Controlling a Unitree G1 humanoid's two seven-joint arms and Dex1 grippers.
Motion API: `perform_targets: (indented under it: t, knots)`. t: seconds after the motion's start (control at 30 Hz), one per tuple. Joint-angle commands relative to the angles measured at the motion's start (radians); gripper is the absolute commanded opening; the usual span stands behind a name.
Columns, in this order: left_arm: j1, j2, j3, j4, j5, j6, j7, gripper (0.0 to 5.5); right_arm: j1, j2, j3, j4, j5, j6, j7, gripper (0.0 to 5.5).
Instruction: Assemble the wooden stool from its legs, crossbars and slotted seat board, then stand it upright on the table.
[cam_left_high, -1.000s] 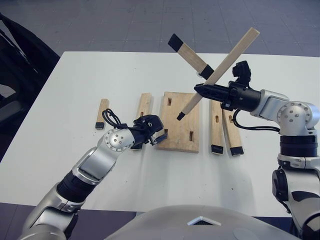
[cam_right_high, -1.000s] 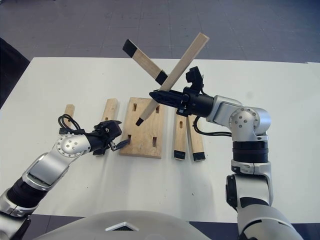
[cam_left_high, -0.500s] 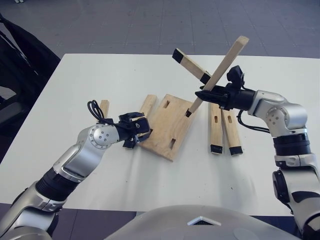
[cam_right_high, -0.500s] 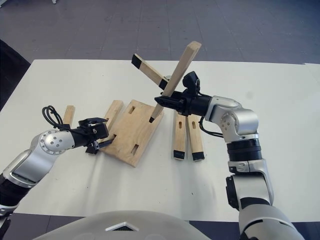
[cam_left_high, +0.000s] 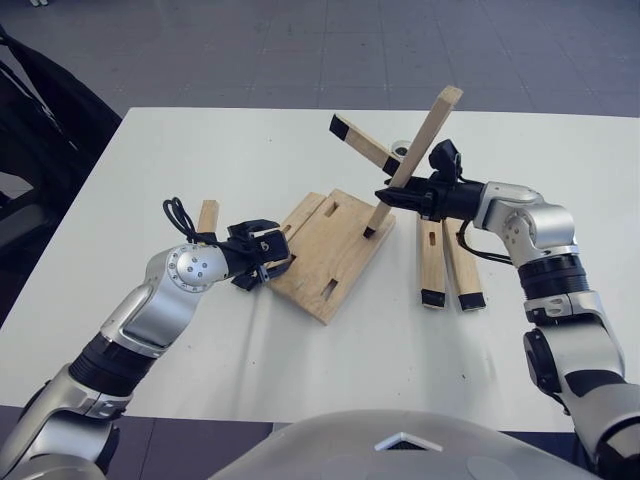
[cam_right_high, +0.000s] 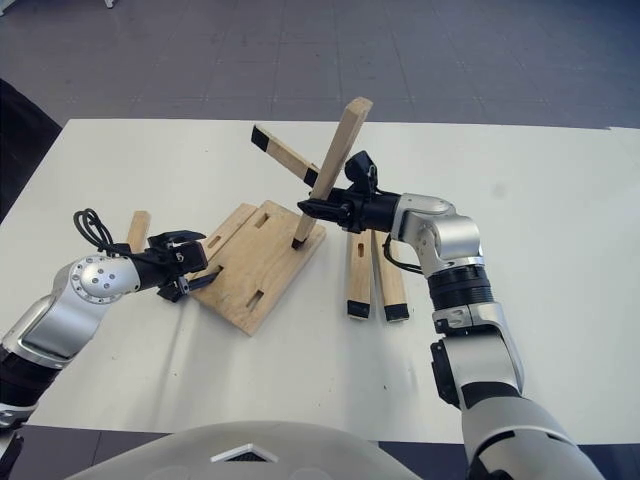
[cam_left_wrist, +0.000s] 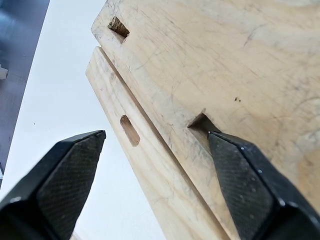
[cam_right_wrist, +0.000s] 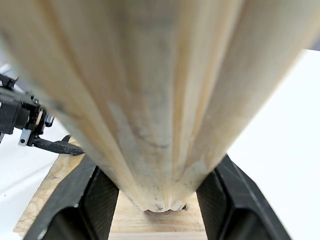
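The slotted seat board (cam_left_high: 330, 255) lies flat on the table, turned at an angle. My left gripper (cam_left_high: 262, 258) is open at the board's left corner. In the left wrist view its fingers (cam_left_wrist: 250, 190) straddle the board's edge and a slotted leg (cam_left_wrist: 150, 160) lying alongside. My right gripper (cam_left_high: 400, 195) is shut on a leg of the crossed pair (cam_left_high: 415, 150), held above the board's far right corner. That leg's black-tipped lower end (cam_left_high: 371, 232) touches the board near a slot. In the right wrist view the held leg (cam_right_wrist: 150, 100) sits between both fingers (cam_right_wrist: 85, 200).
Two black-tipped legs (cam_left_high: 432, 262) (cam_left_high: 463, 268) lie side by side on the table, right of the board. A short wooden piece (cam_left_high: 207, 215) lies left of my left gripper. Another leg (cam_left_high: 303, 211) lies along the board's far left edge. The white table (cam_left_high: 150, 160) has bare room in front.
The seat board has turned and slid left along with my left gripper. My right gripper has brought the crossed legs down and left, more upright, until the lower tip meets the board.
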Motion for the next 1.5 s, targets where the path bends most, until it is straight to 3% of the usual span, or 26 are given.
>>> perform_targets:
  t: [0.03,0.3,0.67,0.87,1.07,1.5]
  knots:
    - [0.042,-0.012,-0.031,0.056,0.043,0.034,-0.022,3.79,0.006,-0.003,0.029,0.048,-0.057,-0.036,0.015,2.02]
    - [0.051,-0.030,-0.021,0.056,0.059,0.029,-0.030,3.79,-0.071,-0.001,0.040,0.315,-0.170,-0.210,-0.026,2.02]
    - [0.069,-0.070,-0.014,0.030,0.074,0.049,-0.028,3.79,0.163,0.030,0.184,0.042,-0.237,-0.259,-0.024,2.02]
    - [0.075,-0.081,-0.009,0.025,0.078,0.049,-0.033,3.79,0.070,0.016,0.112,0.050,-0.188,-0.194,-0.050,2.02]
    - [0.069,-0.090,-0.009,0.030,0.085,0.039,-0.041,3.79,-0.103,0.035,0.082,0.295,-0.196,-0.110,-0.028,2.02]
    - [0.076,-0.095,-0.008,0.032,0.090,0.033,-0.042,3.79,-0.159,0.036,0.041,0.418,-0.165,-0.126,0.065,2.02]
